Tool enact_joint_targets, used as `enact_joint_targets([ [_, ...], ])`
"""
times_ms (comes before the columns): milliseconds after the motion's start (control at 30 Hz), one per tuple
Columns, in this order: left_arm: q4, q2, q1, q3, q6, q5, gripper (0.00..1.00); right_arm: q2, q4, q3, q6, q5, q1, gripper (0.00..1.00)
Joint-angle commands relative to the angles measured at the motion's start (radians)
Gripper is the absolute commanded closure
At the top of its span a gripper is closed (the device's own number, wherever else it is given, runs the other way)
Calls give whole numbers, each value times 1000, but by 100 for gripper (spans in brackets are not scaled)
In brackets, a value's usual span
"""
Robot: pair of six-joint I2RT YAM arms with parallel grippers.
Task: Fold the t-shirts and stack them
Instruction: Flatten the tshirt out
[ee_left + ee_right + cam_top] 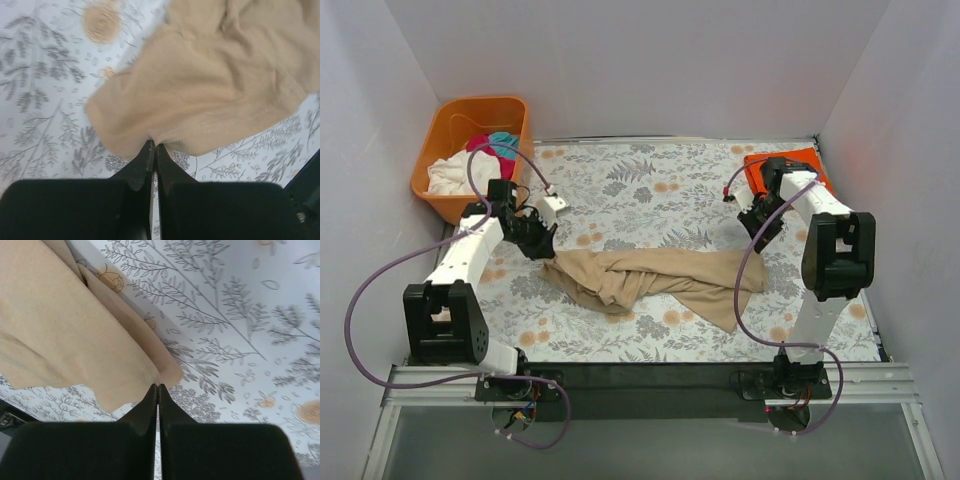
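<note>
- Left gripper (152,146): jaws together, clamped on the stitched hem of the tan t-shirt (650,278).
- The tan t-shirt lies crumpled and twisted lengthwise across the middle of the floral table (650,190).
- Right gripper (156,386): jaws together, pinching its right edge.
- Orange t-shirt (805,158): far right corner.

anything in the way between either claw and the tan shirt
Nothing visible does. The left claw and the right claw are each already shut on an edge of the tan shirt.
</note>
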State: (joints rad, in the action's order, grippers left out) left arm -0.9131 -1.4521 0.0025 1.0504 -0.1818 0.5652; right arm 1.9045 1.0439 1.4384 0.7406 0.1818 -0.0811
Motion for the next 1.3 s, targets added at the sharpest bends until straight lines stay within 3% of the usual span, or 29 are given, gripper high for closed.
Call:
enact_joint_targets([
  [0, 104, 16, 33, 181, 264, 58, 100, -125, 5, 152, 42, 7, 46, 99],
  [100, 160, 24, 36, 278, 355, 65, 100, -153, 18, 244, 55, 13, 61, 99],
  [267, 178, 113, 36, 350, 441, 73, 100, -249, 41, 258, 60, 25, 64, 99],
  [300, 189, 168, 42, 390, 532, 53, 100, -324, 38, 258, 60, 19, 67, 99],
  [633, 266, 493, 48, 464, 755, -77, 100, -718, -63, 281, 36, -28, 70, 99],
  [867, 341, 674, 47, 582, 795, -191, 100, -932, -194, 339, -17, -87, 72, 99],
  [1033, 333, 668, 47, 752, 783, -333, 100, -984, -271, 471, -63, -148, 72, 99],
  [1267, 385, 658, 48, 836, 723, -402, 100, -983, -340, 614, -58, -177, 70, 99],
])
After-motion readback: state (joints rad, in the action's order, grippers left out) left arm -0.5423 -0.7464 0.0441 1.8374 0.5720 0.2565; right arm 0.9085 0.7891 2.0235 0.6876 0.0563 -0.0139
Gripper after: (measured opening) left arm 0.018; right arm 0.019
